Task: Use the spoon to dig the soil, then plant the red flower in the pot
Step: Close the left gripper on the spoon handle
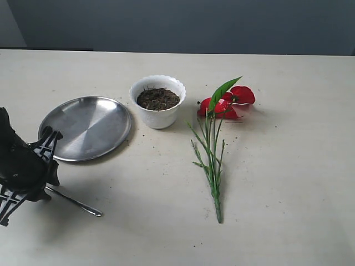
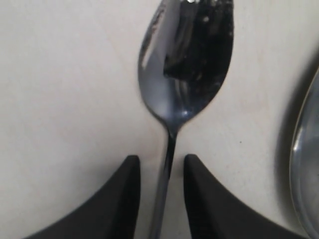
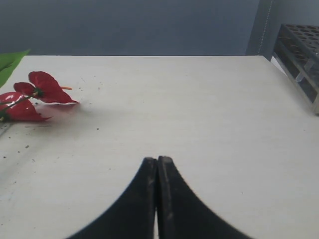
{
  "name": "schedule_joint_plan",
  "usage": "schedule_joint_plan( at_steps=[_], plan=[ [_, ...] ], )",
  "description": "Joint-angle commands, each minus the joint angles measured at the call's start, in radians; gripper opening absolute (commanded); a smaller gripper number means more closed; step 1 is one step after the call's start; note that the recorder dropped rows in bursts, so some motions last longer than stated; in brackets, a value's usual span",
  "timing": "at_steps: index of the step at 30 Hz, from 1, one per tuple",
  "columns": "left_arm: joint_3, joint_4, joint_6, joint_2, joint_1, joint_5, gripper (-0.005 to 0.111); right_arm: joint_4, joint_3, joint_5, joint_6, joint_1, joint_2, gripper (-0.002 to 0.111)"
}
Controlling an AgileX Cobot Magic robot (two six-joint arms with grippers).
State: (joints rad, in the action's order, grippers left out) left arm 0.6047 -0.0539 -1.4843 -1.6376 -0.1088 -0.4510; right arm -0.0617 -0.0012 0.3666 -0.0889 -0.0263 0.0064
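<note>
The spoon (image 1: 77, 204) lies on the table in front of the steel plate, and its bowl (image 2: 187, 64) fills the left wrist view. My left gripper (image 2: 162, 162) stands low over it, open, one finger on each side of the thin handle with a gap on both sides. The white scalloped pot (image 1: 160, 113) holds dark soil (image 1: 158, 98) at the table's middle. The red flower (image 1: 230, 102) lies flat to the pot's right, its green stems running toward the front edge. My right gripper (image 3: 157, 160) is shut and empty, away from the red petals (image 3: 35, 94), and is out of the exterior view.
A round steel plate (image 1: 86, 127) sits left of the pot, its rim (image 2: 306, 164) close to the spoon's bowl. Soil crumbs are scattered around the pot. A dark rack (image 3: 301, 55) stands at the table's edge in the right wrist view.
</note>
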Motion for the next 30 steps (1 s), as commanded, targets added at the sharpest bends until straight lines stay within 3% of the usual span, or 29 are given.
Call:
schedule_joint_plan(
  at_steps=[1, 9, 15, 30],
  plan=[
    [-0.005, -0.019, 0.028, -0.015, -0.005, -0.024, 0.030, 0.001, 0.001, -0.004, -0.002, 0.002, -0.006, -0.001],
    [-0.005, -0.023, 0.030, -0.028, -0.005, -0.024, 0.030, 0.001, 0.001, -0.004, -0.002, 0.002, -0.006, -0.001],
    [-0.005, -0.056, 0.030, -0.054, -0.053, 0.050, 0.030, 0.001, 0.001, -0.004, -0.002, 0.002, -0.006, -0.001],
    [-0.005, -0.034, 0.030, -0.056, -0.053, -0.070, 0.025, 0.001, 0.001, -0.004, -0.002, 0.002, -0.006, -0.001]
  ],
)
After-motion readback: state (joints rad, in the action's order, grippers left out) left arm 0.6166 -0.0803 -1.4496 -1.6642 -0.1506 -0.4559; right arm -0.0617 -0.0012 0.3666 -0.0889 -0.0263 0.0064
